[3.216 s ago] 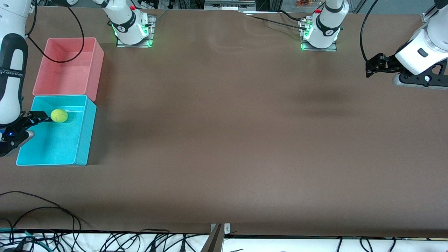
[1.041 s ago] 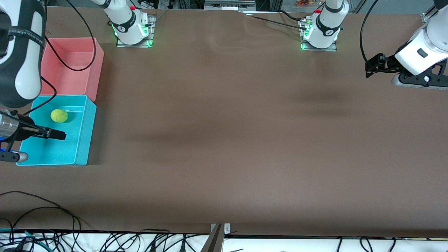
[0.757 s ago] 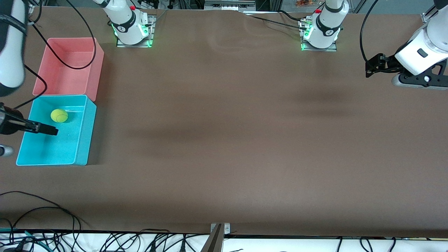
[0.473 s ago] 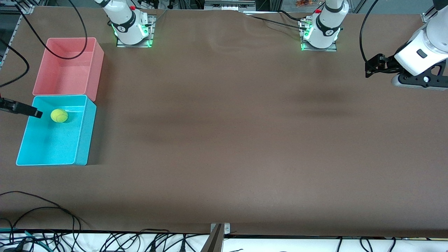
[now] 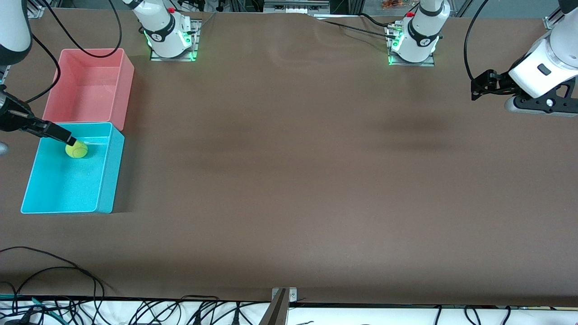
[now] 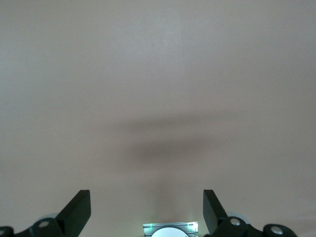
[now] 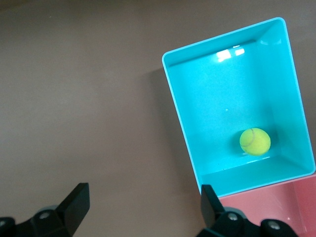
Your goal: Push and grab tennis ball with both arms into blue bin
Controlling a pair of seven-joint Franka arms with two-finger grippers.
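Tennis ball [image 5: 76, 150] lies inside the blue bin [image 5: 104, 180], on the bin's floor close to the wall that adjoins the pink bin [image 5: 118, 88]; nothing grips it; in the right wrist view the ball [image 7: 255, 141] sits free on the glossy turquoise floor near the corner of the blue bin [image 7: 177, 108] next to the pink tub's edge [image 7: 291, 207]. Both bins stand touching each other at the right arm's end of the brown table [image 5: 289, 180], the blue one nearer the front camera than the pink one. Right gripper [image 5: 56, 132] hangs in the air over the blue bin's edge by the ball, its dark finger crossing the ball's outline in the front view; the right wrist view shows its jaws spread wide with nothing between them, the two fingertips [image 7: 78, 200] well apart. Left gripper [image 5: 485, 85] waits over bare table at the left arm's end, well apart from the bins; its fingers [image 6: 79, 205] stand wide apart and empty above plain brown surface. Two white bases lit green [image 5: 169, 38] stand along the table's edge farthest from the front camera.
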